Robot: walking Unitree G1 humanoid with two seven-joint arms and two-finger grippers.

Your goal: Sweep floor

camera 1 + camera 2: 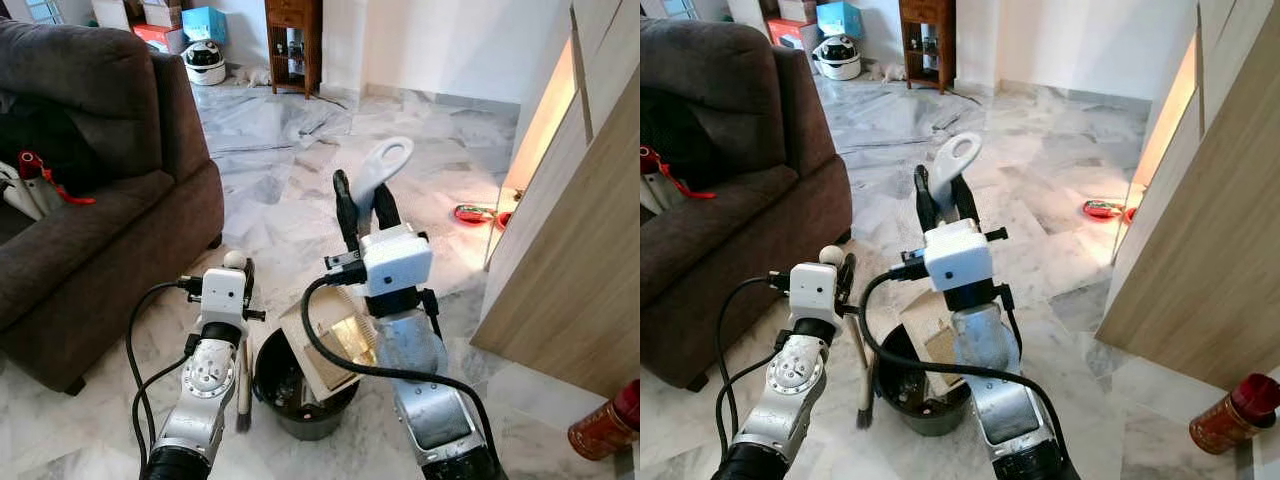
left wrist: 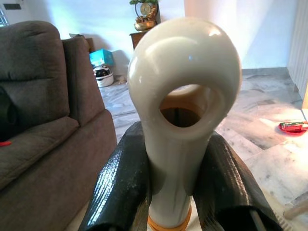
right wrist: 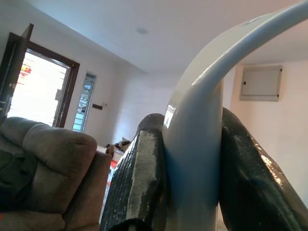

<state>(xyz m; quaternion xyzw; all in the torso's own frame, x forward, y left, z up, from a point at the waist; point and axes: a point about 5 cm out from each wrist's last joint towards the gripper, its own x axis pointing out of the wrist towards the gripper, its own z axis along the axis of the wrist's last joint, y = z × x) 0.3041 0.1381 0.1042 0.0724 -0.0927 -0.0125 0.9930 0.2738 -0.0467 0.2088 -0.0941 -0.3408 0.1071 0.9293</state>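
Both grippers grasp tools: right gripper [image 1: 366, 208] pinches the dustpan handle [image 1: 382, 165] over the black bin [image 1: 300, 385], left gripper [image 2: 175, 192] clamps the brush handle [image 2: 185, 96].

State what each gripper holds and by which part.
Left gripper: brush, held by its looped handle end. Right gripper: dustpan, held by its handle below the loop, tipped over the bin.

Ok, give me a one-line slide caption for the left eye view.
Right gripper tips a dustpan over a dark bin while left gripper holds a brush beside it.
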